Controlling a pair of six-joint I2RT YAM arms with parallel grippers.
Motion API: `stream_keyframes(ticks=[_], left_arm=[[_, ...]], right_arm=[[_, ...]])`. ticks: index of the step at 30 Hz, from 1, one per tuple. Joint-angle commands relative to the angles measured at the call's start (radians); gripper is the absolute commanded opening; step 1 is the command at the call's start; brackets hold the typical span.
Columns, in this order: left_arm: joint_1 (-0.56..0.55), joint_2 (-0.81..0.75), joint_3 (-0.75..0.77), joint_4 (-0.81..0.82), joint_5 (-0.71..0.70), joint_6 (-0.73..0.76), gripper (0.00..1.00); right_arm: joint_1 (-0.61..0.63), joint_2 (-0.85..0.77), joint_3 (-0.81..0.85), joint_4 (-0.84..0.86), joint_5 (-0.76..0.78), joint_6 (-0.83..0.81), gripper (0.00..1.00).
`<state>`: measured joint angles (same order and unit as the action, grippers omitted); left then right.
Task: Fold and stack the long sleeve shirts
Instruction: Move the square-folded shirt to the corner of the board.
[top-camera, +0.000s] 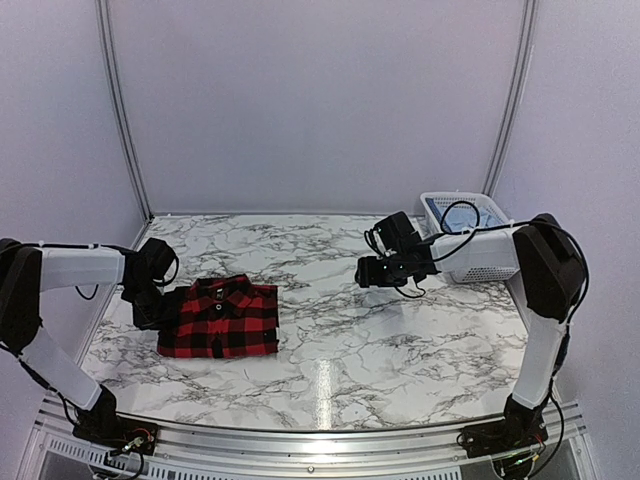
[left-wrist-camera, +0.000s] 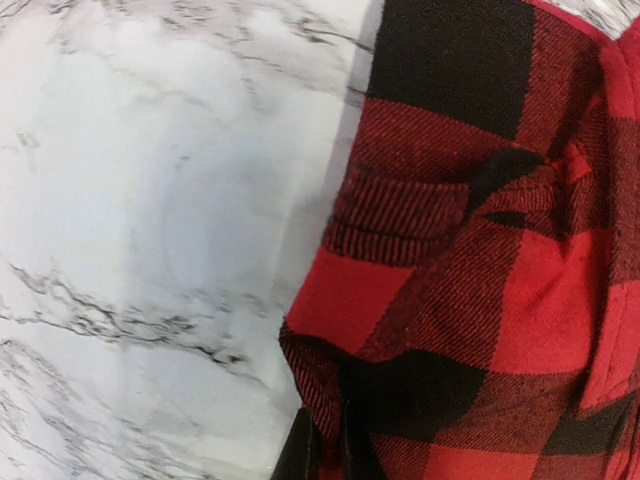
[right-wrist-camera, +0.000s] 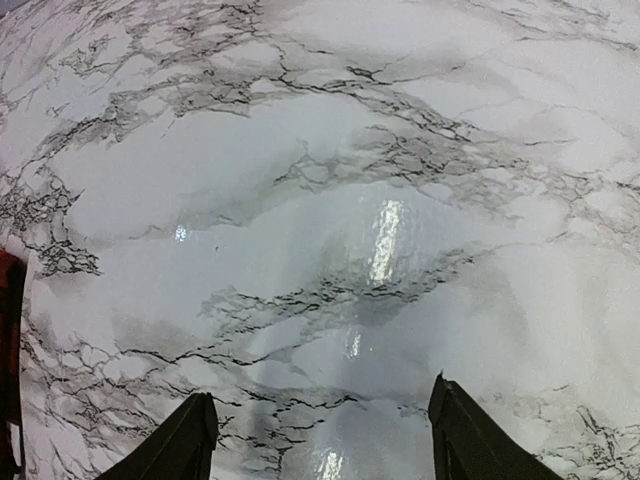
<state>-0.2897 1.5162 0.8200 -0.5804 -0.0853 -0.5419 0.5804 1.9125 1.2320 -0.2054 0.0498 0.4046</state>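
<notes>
On the big marble table (top-camera: 400, 340), toward the left, lies the folded red-and-black shirt (top-camera: 222, 318). A white basket (top-camera: 482, 262) sits far right. The left gripper (left-wrist-camera: 322, 455) is pinched tight on the shirt's left edge. The right gripper (right-wrist-camera: 322, 395) hangs over bare table, fingers apart.

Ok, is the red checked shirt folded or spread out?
Folded: the red checked shirt lies as a compact rectangle, collar at the far edge, no sleeves sticking out.

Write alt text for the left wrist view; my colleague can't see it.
A red-and-black check shirt fills the right half, lying on the white marble table. At the bottom edge the left gripper is shut, apparently pinching the shirt's edge.
</notes>
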Motion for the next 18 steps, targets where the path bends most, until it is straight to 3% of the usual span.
stream_keyframes(ticks=[1,6,8,10,12,15,18], left_arm=[[0.080,0.055,0.007,-0.136,-0.137,-0.027,0.00],[0.126,0.090,0.026,-0.137,-0.241,-0.047,0.00],[0.135,0.079,0.044,-0.136,-0.278,-0.056,0.06],[0.138,0.062,0.073,-0.138,-0.282,-0.054,0.24],[0.132,0.031,0.098,-0.135,-0.251,-0.045,0.34],[0.087,-0.036,0.134,-0.137,-0.281,-0.041,0.57],[0.017,-0.084,0.168,-0.139,-0.282,-0.056,0.69]], right_arm=[[0.016,-0.009,0.008,0.034,-0.025,-0.014,0.69],[0.024,-0.025,-0.012,0.040,-0.028,-0.019,0.69],[0.026,-0.032,-0.019,0.040,-0.028,-0.021,0.69],[0.028,-0.038,-0.023,0.039,-0.030,-0.024,0.70],[0.031,-0.043,-0.022,0.035,-0.028,-0.028,0.70],[0.033,-0.055,-0.022,0.030,-0.024,-0.031,0.71],[0.035,-0.064,-0.016,0.026,-0.022,-0.033,0.71]])
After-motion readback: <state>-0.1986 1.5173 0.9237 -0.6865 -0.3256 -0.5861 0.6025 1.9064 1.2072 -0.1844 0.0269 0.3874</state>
